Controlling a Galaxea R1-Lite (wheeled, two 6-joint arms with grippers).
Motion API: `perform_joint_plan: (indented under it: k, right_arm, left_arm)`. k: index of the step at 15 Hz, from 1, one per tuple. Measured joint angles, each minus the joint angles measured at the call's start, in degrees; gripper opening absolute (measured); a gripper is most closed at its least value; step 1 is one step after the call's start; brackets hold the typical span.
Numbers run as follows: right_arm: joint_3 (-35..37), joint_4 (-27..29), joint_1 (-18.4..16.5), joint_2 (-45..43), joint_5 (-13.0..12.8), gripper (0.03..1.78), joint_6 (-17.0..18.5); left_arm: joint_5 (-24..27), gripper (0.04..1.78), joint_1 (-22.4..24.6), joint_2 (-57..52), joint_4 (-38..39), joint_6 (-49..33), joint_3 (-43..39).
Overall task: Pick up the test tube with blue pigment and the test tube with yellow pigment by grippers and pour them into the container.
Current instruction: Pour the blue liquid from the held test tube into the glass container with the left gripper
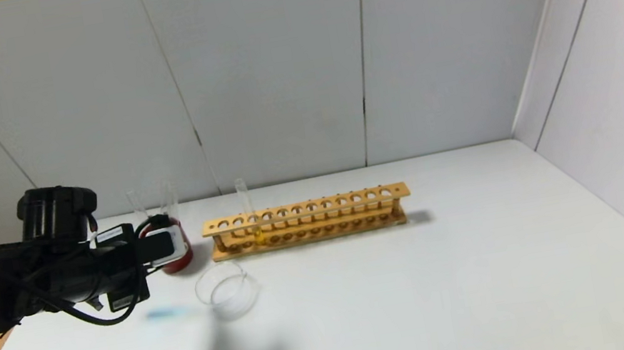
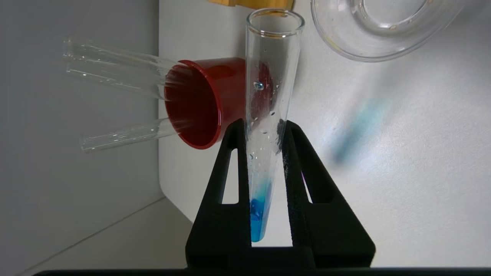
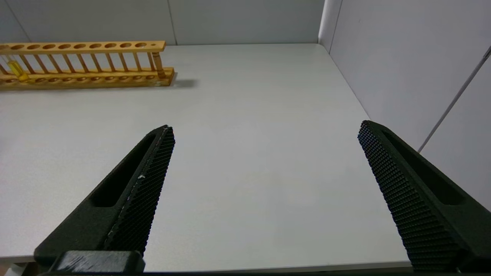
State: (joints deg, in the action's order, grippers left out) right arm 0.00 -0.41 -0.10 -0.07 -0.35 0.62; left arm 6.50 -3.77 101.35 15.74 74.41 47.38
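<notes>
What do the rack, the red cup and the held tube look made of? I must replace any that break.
Rack: likely varnished wood, honey-coloured with turned dowels. Red cup: probably glossy plastic, opaque with a smooth rim. The blue-pigment tube in the left hand: clear glass by its look, droplets clinging inside.

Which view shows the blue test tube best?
The left wrist view: the blue test tube fills the middle of the picture, clamped between the left gripper's fingers, blue liquid at its closed end. The head view hides it behind that gripper, showing only a blue tint on the table. The right wrist view misses it.
</notes>
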Motion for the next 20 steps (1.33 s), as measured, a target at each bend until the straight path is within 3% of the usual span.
perform_joint_plan:
  k: [9, 20]
  right_arm:
    - [0.0, 0.0, 0.0, 0.0, 0.0, 1.75, 0.0]
    - [0.0, 0.0, 0.0, 0.0, 0.0, 1.75, 0.0]
  left_arm:
    - [-2.2, 0.32, -2.0, -0.6, 0.0, 3.6, -1.3]
    - [-11.2, 0.32, -4.9, 1.7, 0.4, 6.6, -2.7]
